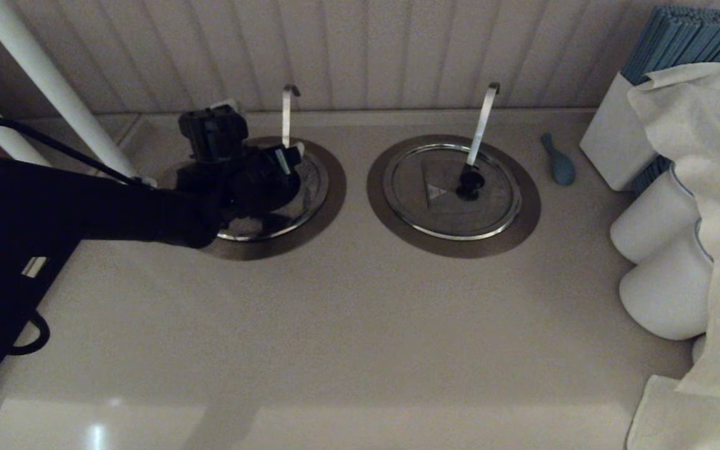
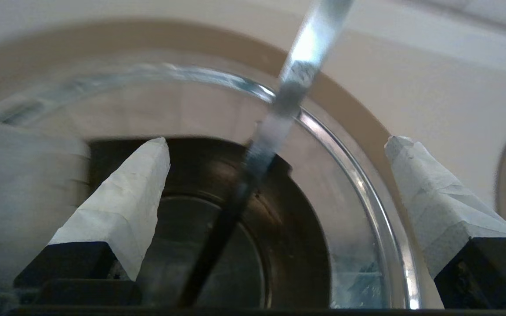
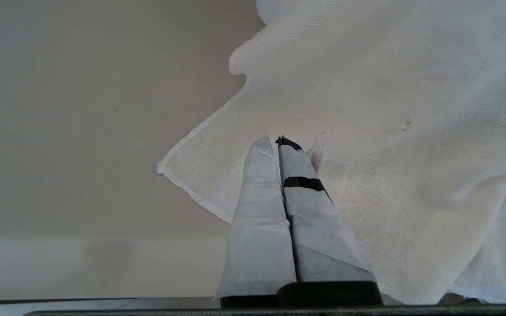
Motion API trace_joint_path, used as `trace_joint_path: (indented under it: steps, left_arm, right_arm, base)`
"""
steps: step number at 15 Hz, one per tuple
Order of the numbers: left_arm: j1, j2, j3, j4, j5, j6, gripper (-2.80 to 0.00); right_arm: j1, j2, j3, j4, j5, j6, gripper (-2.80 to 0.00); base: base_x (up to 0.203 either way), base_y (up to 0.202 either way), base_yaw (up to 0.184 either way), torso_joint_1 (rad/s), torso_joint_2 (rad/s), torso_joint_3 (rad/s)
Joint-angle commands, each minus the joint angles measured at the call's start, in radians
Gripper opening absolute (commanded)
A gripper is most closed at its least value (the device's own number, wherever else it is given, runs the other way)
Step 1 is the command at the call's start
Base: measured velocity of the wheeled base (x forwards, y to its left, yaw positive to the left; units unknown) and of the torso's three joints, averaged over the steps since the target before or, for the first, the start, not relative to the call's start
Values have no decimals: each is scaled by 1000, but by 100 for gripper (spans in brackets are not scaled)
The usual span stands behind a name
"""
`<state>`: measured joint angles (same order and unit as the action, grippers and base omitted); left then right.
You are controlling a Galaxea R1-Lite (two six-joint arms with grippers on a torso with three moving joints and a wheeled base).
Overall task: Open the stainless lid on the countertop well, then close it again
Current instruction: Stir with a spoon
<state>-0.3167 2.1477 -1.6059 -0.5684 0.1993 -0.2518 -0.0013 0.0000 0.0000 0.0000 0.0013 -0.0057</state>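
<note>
Counter (image 1: 335, 325) w/ two wells. Left gripper (image 2: 275, 184) over left well (image 1: 329, 187), fingers wide apart, holding nothing; lid (image 2: 367, 206) looks shut, dark pot showing through the glass, ladle handle (image 2: 288, 87) between fingers. Right gripper (image 3: 279, 147) pinched together, empty, parked over cloth (image 3: 389, 131).

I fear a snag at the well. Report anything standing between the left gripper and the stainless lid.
The ladle handle rises between the open left gripper's fingers, crossing in front of the stainless lid. Nothing else visible. Right gripper is parked over the cloth.
</note>
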Motion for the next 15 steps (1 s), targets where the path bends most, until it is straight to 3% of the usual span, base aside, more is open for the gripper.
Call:
trace_joint_path:
  steps: [1, 5, 10, 12, 15]
  left_arm:
    - [-15, 57, -23, -5, 19, -4, 0]
    - [-35, 151, -148, -5, 119, -31, 0]
    - [-49, 175, -206, -5, 133, -55, 0]
    - [-58, 223, -303, -5, 159, -59, 0]
    - [-64, 276, -356, -5, 163, -60, 0]
  right_arm:
    - [1, 0, 0, 0, 0, 0, -280]
    - [0, 0, 0, 0, 0, 0, -280]
    - [1, 0, 0, 0, 0, 0, -280]
    - [0, 0, 0, 0, 0, 0, -280]
    - [1, 0, 0, 0, 0, 0, -280]
  base:
    - [0, 0, 0, 0, 0, 0]
    - [0, 0, 0, 0, 0, 0]
    - [0, 0, 0, 0, 0, 0]
    - [0, 0, 0, 0, 0, 0]
    - [0, 0, 0, 0, 0, 0]
